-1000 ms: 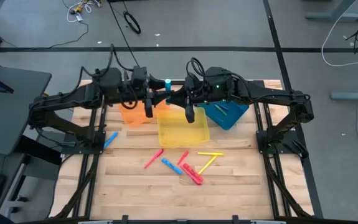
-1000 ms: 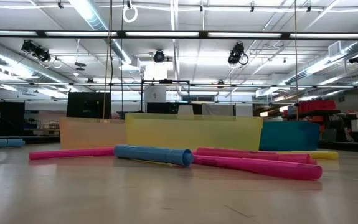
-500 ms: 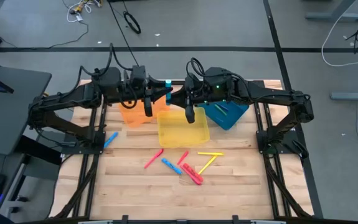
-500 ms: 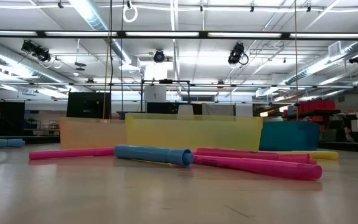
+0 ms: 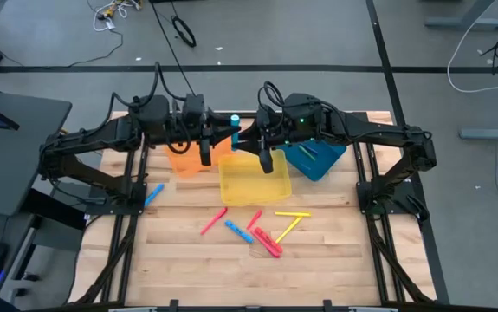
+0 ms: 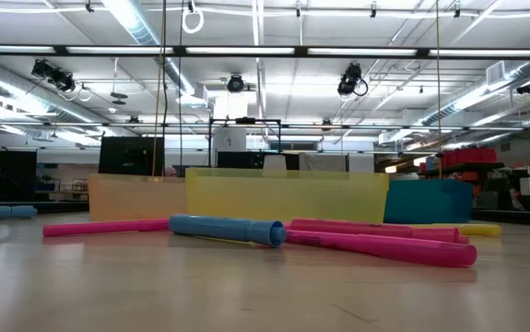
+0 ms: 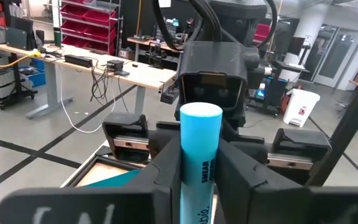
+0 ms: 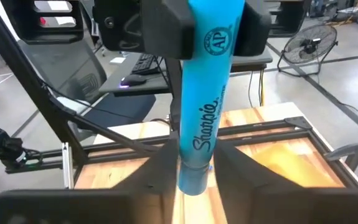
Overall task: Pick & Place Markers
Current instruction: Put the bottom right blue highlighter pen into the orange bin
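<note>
High view: both arms meet over the far edge of the worktop [image 5: 188,260], above the orange tray [image 5: 185,162] and yellow tray [image 5: 253,180]; a light-blue marker [image 5: 234,120] bridges the left hand [image 5: 223,132] and right hand [image 5: 250,134], which reads as a hand-to-hand transfer in mid-air. The blue tray [image 5: 318,160] sits toward the far right corner with markers inside. Loose markers [image 5: 266,230] lie mid-worktop nearer the front edge; one blue marker [image 5: 153,193] lies apart at the left edge. Low view: pink and blue markers [image 6: 246,231] lie flat in front of the three trays; no arms visible here. Left wrist view: left hand's fingers [image 7: 166,168] are clamped on the light-blue marker [image 7: 198,155], its end pointing up. Right wrist view: the same marker [image 8: 205,93] sits between the right hand's fingers [image 8: 166,168]; whether they pinch it or have let go I cannot tell. Judgement: the pass is probably meant to re-orient the marker for a tray drop.
</note>
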Available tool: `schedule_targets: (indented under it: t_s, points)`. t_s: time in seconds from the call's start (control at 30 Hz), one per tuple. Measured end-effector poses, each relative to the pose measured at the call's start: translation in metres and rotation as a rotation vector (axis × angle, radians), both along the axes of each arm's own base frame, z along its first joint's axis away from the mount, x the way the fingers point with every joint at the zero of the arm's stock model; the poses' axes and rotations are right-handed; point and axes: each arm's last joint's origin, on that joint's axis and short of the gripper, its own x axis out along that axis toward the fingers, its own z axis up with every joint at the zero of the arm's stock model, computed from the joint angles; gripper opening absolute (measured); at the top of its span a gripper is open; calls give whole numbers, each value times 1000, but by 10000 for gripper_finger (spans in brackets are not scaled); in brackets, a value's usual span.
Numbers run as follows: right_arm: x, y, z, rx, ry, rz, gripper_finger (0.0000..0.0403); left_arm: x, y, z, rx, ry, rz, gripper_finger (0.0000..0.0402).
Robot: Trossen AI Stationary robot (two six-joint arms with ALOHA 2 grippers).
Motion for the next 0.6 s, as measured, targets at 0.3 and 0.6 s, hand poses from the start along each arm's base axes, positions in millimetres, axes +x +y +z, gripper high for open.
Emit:
schedule_targets:
  t_s: [0.3, 0.6]
  points:
    - [-17, 2, 1, 36, 95, 4, 207, -1, 0, -1, 9, 20, 4, 79]
    - [-71, 2, 12, -17, 268, -137, 237, -14, 8, -12, 63, 187, 101, 76]
